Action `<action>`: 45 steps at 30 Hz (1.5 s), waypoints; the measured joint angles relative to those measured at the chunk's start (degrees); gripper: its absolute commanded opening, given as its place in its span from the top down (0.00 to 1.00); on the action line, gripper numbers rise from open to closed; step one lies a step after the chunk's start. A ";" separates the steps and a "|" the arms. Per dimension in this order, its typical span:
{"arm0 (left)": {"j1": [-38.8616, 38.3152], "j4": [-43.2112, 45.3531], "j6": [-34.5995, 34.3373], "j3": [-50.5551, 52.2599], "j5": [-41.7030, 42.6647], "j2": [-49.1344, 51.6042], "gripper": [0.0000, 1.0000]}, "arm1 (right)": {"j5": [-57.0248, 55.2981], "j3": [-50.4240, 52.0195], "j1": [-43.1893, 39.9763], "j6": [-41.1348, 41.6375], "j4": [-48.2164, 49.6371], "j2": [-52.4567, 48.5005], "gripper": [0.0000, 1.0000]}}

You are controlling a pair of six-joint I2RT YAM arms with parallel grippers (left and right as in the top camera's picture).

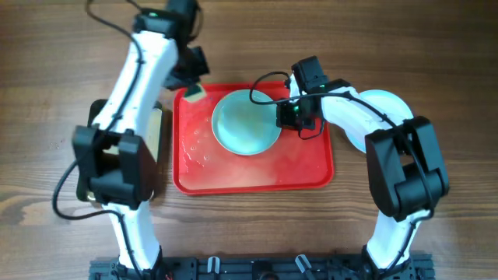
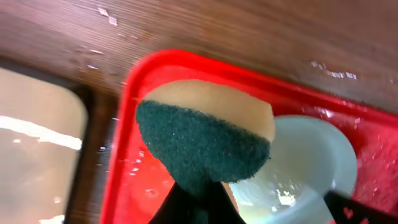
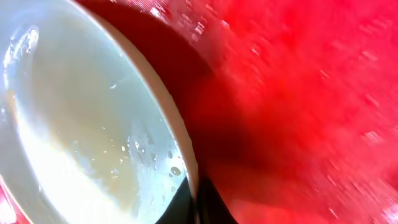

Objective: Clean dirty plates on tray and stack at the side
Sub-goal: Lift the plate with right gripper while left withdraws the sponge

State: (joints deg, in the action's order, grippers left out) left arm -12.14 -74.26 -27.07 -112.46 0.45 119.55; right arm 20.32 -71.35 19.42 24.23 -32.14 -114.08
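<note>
The red tray [image 1: 253, 180] lies on the wooden desk [image 1: 405, 39] between the two arms. In the overhead view its long axis runs left to right. One pale blue plate [image 1: 245, 124] is in the tray's upper middle, hollow side up, its inside wet with drops and a faint yellowish film.

The right gripper [image 1: 285, 115] reaches in from the right, and its jaws are clamped on the plate's right rim. In the right wrist view the dark jaws pinch that rim at the bottom of the frame. A deep shadow lies under the rim on the tray floor, so that side looks raised off the tray.

The left gripper [image 1: 193, 93] is at the tray's upper left corner, its jaws closed on one sponge [image 2: 205, 140]. The sponge has a dark green scouring face and a yellow foam back. In the left wrist view its rounded end points away from the jaws, over the tray's corner rim, just beside the plate and not touching it.

A black-rimmed tray [image 2: 37, 143] with a beige inside lies just left of the red tray, mostly under the left arm.

A pale blue curved edge, seemingly another plate [image 1: 385, 97], shows on the desk behind the right arm. How many lie there cannot be told.

No writing can be read anywhere.
</note>
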 measured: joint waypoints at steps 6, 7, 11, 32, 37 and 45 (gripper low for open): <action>0.48 -0.04 0.07 0.04 0.76 -0.15 0.96 | -14.38 0.79 -0.22 -0.76 -7.08 15.98 0.95; 0.42 0.09 0.20 0.04 0.98 -0.15 0.96 | -18.29 0.79 -0.22 -0.98 -8.37 19.56 0.96; 0.42 0.46 0.20 0.04 1.01 -0.13 0.96 | -35.43 0.76 2.47 -1.38 -12.98 26.36 0.96; 0.39 1.38 0.20 0.07 2.05 -0.15 0.96 | -93.96 0.76 34.69 -1.62 -18.47 27.98 0.96; 0.39 1.38 0.20 0.07 2.05 -0.13 0.96 | -96.28 0.76 34.82 -1.62 -18.47 27.98 0.96; 0.42 1.38 0.20 0.07 2.08 -0.13 0.96 | -90.36 0.76 34.82 -1.38 -18.18 28.02 0.96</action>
State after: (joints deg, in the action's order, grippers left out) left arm -11.73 -72.88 -26.87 -112.40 2.52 119.42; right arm -70.04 -70.59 54.24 22.85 -50.33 -86.06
